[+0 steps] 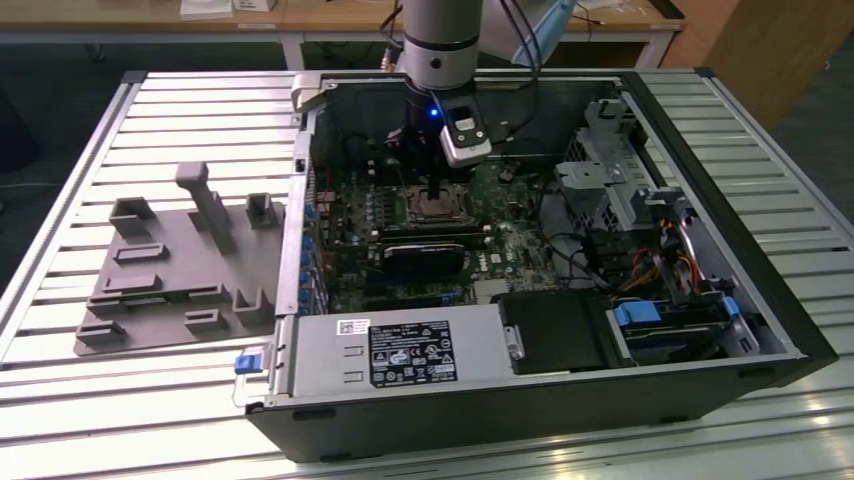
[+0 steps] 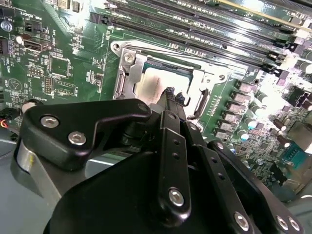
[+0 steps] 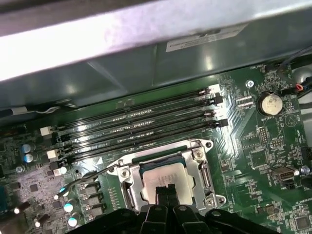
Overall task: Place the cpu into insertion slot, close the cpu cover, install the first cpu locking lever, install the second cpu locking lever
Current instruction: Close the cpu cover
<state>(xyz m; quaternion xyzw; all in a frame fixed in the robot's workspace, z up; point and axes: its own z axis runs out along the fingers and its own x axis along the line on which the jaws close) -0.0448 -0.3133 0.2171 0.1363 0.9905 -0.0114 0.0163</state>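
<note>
cpu (image 3: 165, 174) partly hidden (behind closed end effector (image 3: 165, 191))

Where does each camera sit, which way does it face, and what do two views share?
Exterior view: off the arm, above the open computer case, looking down into it; the arm and end effector show.
Second wrist view: on the arm, looking past the end effector, seen close up, at the cpu.
First wrist view: on the arm, facing the cpu and memory slots; the end effector tip shows.
Shared: both wrist views show the cpu at the end effector's tip.
</note>
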